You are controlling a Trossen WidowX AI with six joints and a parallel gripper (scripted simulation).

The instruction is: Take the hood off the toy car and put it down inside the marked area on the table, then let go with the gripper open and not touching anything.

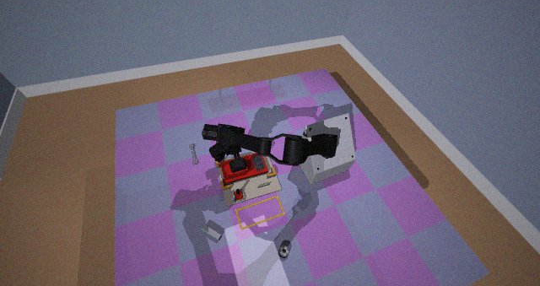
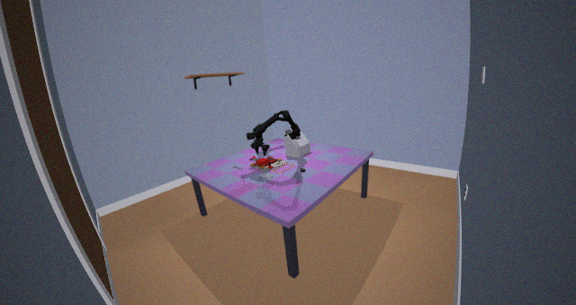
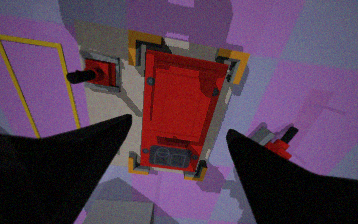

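The red hood (image 1: 250,173) (image 2: 265,162) (image 3: 177,105), with a dark vent at one end, lies between orange corner pieces on the toy car's beige body (image 1: 270,187) (image 3: 122,100). My gripper (image 1: 229,159) (image 2: 261,154) (image 3: 180,126) is open and empty above the car. In the wrist view the hood shows between and beyond the fingertips, which stand out past its two long sides; the gap in height is hard to judge. The marked area, a yellow outline (image 1: 262,221) (image 3: 27,41), lies beside the car's beige end.
A red part with a black lever (image 1: 238,194) (image 3: 102,74) stands on the beige end. Another red part (image 3: 280,149) lies by a grey piece beyond the other side. A wrench (image 1: 193,154), grey block (image 1: 213,230), round metal part (image 1: 284,250) and the arm's pale base (image 1: 333,168) are around.
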